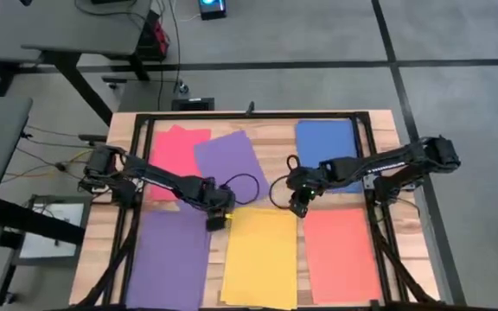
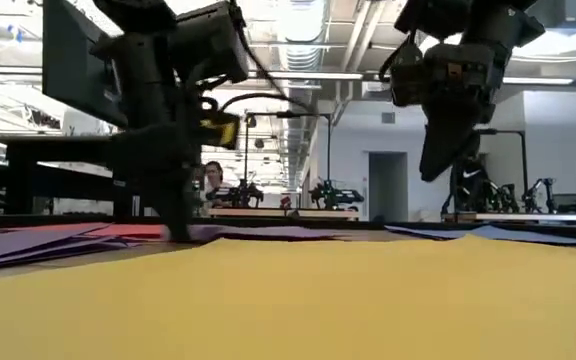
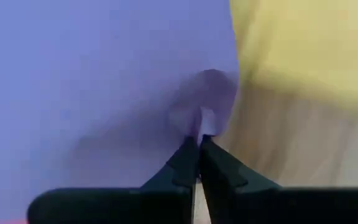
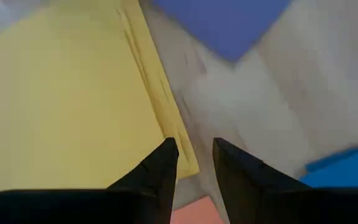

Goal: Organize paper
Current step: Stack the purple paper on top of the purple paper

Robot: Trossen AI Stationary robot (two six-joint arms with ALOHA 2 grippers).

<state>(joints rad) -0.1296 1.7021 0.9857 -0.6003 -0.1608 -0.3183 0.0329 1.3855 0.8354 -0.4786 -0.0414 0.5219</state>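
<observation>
At table centre, purple paper (image 1: 228,161) lies tilted — left hand (image 1: 218,220) pinching it.

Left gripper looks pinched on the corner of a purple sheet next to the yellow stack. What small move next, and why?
Probably lift the left gripper slightly and check that the purple sheet comes up with it. Its fingers are closed on a puckered corner of that sheet, right beside the yellow stack. The right gripper hangs open above the yellow stack's corner, holding nothing, so it can wait.
</observation>
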